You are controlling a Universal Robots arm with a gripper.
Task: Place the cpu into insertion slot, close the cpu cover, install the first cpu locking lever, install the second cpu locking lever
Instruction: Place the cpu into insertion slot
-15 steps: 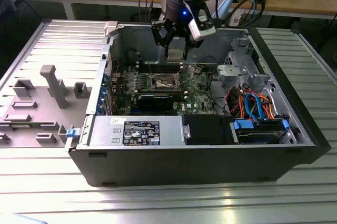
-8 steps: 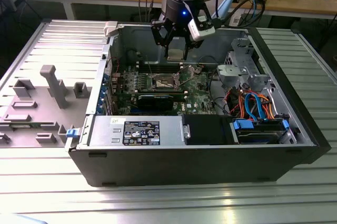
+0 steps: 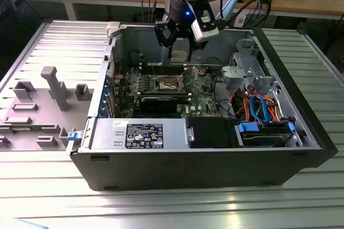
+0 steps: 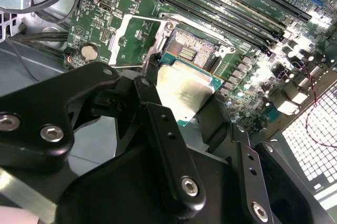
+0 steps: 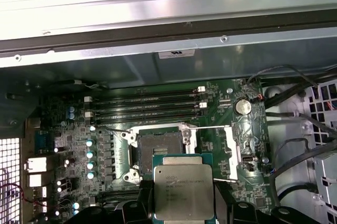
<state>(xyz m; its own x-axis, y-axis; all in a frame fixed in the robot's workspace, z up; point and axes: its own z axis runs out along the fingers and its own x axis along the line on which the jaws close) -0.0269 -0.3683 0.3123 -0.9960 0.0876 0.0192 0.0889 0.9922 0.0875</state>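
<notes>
My gripper hangs inside the open computer case, shut on the cpu, a small square chip with a dull silver top. In both wrist views the cpu sits between the black fingers, held a little above the motherboard and just off to one side of the insertion slot. The insertion slot is bare, with its dark contact field showing. The cpu cover is swung open beside the socket. A thin wire locking lever stands free along the socket's edge.
Long memory slots run beside the socket. A black graphics card, a power supply, a grey drive cage and orange and blue cables crowd the case. A grey fixture board with upright holders lies at the exterior view's left.
</notes>
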